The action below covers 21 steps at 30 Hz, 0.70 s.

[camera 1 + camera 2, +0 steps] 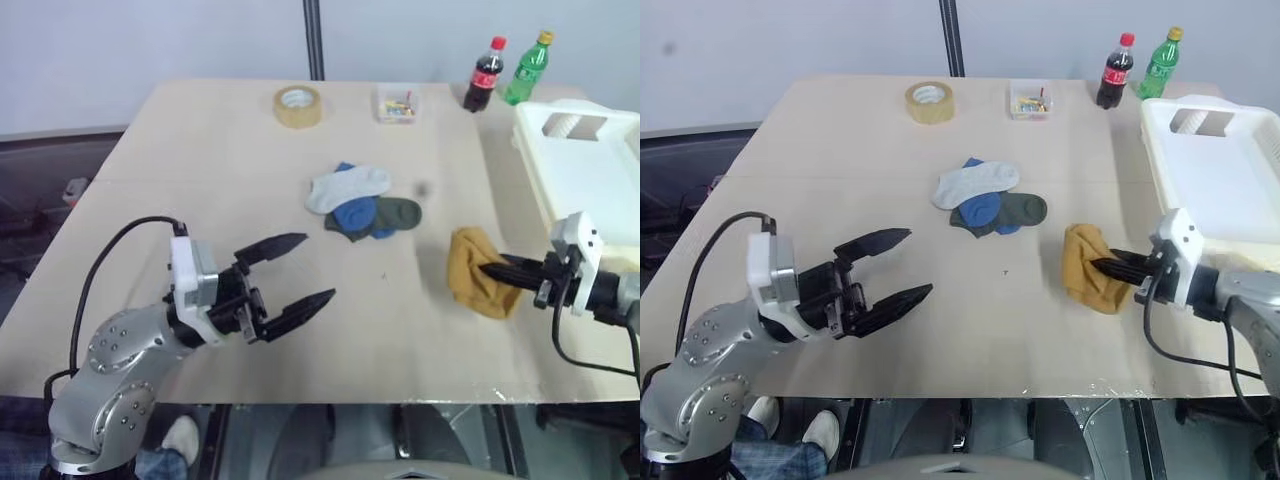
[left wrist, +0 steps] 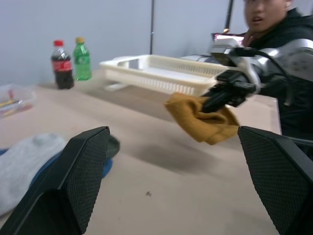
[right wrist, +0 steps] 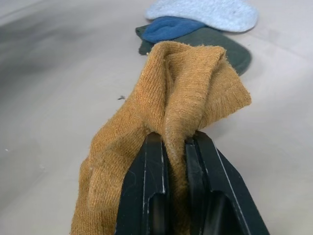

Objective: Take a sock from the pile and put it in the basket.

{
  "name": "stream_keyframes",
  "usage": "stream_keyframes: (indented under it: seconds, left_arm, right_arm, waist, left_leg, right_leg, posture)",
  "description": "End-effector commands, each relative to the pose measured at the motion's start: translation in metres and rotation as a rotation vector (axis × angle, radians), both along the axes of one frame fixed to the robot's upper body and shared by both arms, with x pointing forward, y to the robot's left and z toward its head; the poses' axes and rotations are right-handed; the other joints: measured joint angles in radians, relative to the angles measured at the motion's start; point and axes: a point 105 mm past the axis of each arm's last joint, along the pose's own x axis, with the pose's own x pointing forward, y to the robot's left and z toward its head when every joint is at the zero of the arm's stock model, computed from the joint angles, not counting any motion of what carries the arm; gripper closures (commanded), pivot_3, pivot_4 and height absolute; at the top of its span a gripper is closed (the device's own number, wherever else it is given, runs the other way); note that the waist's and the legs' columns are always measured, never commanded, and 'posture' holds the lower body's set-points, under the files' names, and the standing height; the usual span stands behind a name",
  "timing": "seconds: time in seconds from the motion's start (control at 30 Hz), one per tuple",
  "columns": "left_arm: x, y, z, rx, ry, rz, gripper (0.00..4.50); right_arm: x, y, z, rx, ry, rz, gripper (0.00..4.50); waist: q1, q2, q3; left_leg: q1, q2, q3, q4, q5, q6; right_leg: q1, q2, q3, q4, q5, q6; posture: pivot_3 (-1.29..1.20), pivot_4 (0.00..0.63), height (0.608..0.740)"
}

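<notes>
We had the transfer step in hand: our right hand (image 1: 495, 268), at the right of the frame, was clenched on the yellow sock (image 1: 476, 272), the fabric pinched between its two fingers and bunched up around them. The sock hung just off the surface (image 1: 200, 180), well apart from the pile (image 1: 362, 202), which lay at the centre with a white, a blue and a dark green sock overlapping. The basket (image 1: 585, 170) stood at the upper right, near the held sock and beyond it.

Our left hand (image 1: 290, 272) sat at the lower left with its fingers spread wide, grasping nothing, well clear of the pile.

We judged that the pick was done and the carry not yet finished. The next move called for raising the sock above the rim, swinging it toward the upper right until it hung over the basket's inside, and only then releasing. The dangling end could catch on the rim if we went in too low.
</notes>
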Motion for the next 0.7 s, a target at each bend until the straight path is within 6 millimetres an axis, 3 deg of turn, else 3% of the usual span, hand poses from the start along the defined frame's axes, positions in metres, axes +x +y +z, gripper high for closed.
stream_keyframes:
  seconds: [0.03, 0.13, 0.2, 0.3, 0.43, 0.53, 0.6, 0.63, 0.67, 0.7]
  left_arm:
    - [-0.004, -0.008, 0.002, -0.023, -0.022, -0.061, 0.00]
    - [-0.002, -0.013, 0.001, -0.060, -0.004, -0.080, 0.00]
    - [0.001, -0.017, 0.002, -0.108, 0.020, -0.098, 0.00]
    - [0.005, -0.027, 0.003, -0.112, 0.002, -0.137, 0.00]
    - [0.008, -0.034, 0.004, -0.119, -0.002, -0.176, 0.00]
    - [0.009, -0.037, 0.004, -0.123, -0.003, -0.200, 0.00]
    - [0.010, -0.038, 0.003, -0.118, -0.006, -0.206, 0.00]
    - [0.011, -0.038, 0.002, -0.110, -0.010, -0.210, 0.00]
    - [0.013, -0.038, 0.002, -0.114, -0.011, -0.207, 0.00]
    - [0.014, -0.037, 0.002, -0.125, -0.009, -0.202, 0.00]
  right_arm:
    - [0.005, -0.012, 0.022, -0.019, -0.064, -0.029, 4.48]
    - [0.019, -0.032, 0.047, -0.024, -0.128, -0.116, 4.48]
    - [0.033, -0.057, 0.076, -0.015, -0.193, -0.220, 4.48]
    - [0.050, -0.098, 0.099, -0.006, -0.194, -0.387, 4.48]
    - [0.073, -0.156, 0.106, 0.037, -0.117, -0.667, 4.48]
    - [0.089, -0.180, 0.089, 0.034, -0.032, -0.812, 4.48]
    - [0.098, -0.189, 0.076, -0.021, -0.017, -0.877, 3.53]
    - [0.100, -0.192, 0.070, -0.057, -0.010, -0.897, 3.38]
    - [0.100, -0.197, 0.061, -0.114, -0.002, -0.919, 2.74]
    - [0.100, -0.201, 0.053, -0.185, -0.002, -0.931, 2.41]
  waist:
    - [0.000, 0.000, 0.000]
    - [-0.001, 0.000, 0.000]
    - [-0.002, 0.001, 0.000]
    - [0.000, 0.002, 0.001]
    - [-0.003, 0.002, 0.002]
    - [-0.008, 0.002, 0.002]
    - [-0.010, 0.002, 0.002]
    - [-0.010, 0.002, 0.002]
    - [-0.010, 0.002, 0.002]
    - [-0.009, 0.002, 0.002]
  left_leg:
    - [0.000, 0.000, 0.000, 0.000, 0.000, 0.000]
    - [0.000, 0.000, 0.001, 0.000, 0.000, 0.000]
    - [0.000, 0.000, 0.002, 0.000, 0.000, 0.000]
    - [0.001, 0.000, 0.003, 0.000, 0.000, 0.000]
    - [0.001, 0.000, 0.005, 0.000, 0.000, 0.000]
    - [0.001, 0.000, 0.011, -0.001, 0.000, 0.001]
    - [0.001, 0.000, 0.013, -0.002, 0.000, 0.001]
    - [0.001, 0.000, 0.014, -0.002, -0.001, 0.001]
    - [0.001, 0.000, 0.014, -0.002, -0.001, 0.001]
    - [0.001, 0.000, 0.015, -0.002, -0.001, 0.001]
  right_leg:
    - [0.000, 0.000, 0.000, 0.000, 0.000, 0.000]
    - [0.000, 0.000, 0.000, 0.000, 0.000, 0.000]
    - [0.000, 0.000, 0.001, 0.000, 0.000, 0.000]
    - [0.000, 0.000, 0.002, 0.001, 0.000, 0.000]
    - [0.000, 0.001, 0.003, 0.000, 0.000, 0.000]
    - [-0.002, 0.001, 0.007, -0.001, 0.000, 0.000]
    - [-0.004, 0.001, 0.009, -0.001, 0.000, 0.000]
    - [-0.004, 0.002, 0.010, -0.001, 0.000, 0.000]
    - [-0.004, 0.002, 0.010, -0.001, 0.000, 0.000]
    - [-0.005, 0.002, 0.010, -0.001, 0.000, 0.000]
  posture:
    - [0.00, 0.150, 0.740]
    - [0.00, 0.150, 0.740]
    - [0.00, 0.150, 0.740]
    - [0.00, 0.150, 0.740]
    - [0.00, 0.150, 0.740]
    - [0.00, 0.150, 0.740]
    - [0.00, 0.150, 0.740]
    - [0.00, 0.150, 0.740]
    - [0.00, 0.150, 0.740]
    - [0.00, 0.150, 0.740]
